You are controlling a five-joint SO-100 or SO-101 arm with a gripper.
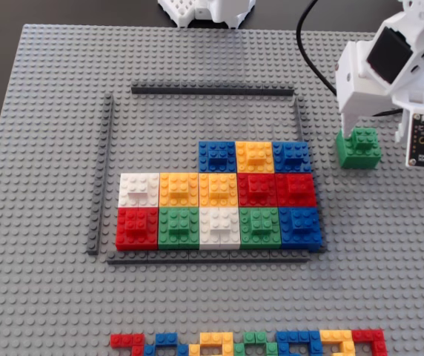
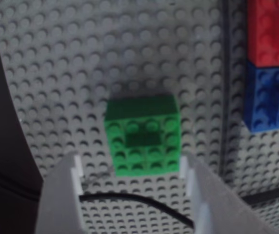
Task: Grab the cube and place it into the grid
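The pincer point(image 2: 132, 168) hangs spread just above the cube point(image 2: 143, 135), one finger on each side, not pinching it. The cube sits on the studded tabletop point(image 1: 49, 111), just outside the grid point(image 1: 219, 194) beyond its right strip in the fixed view.

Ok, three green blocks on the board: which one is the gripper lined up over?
The lone green cube outside the grid, right of it in the fixed view. The gripper is open just above it; the other two greens sit in the grid's bottom row.
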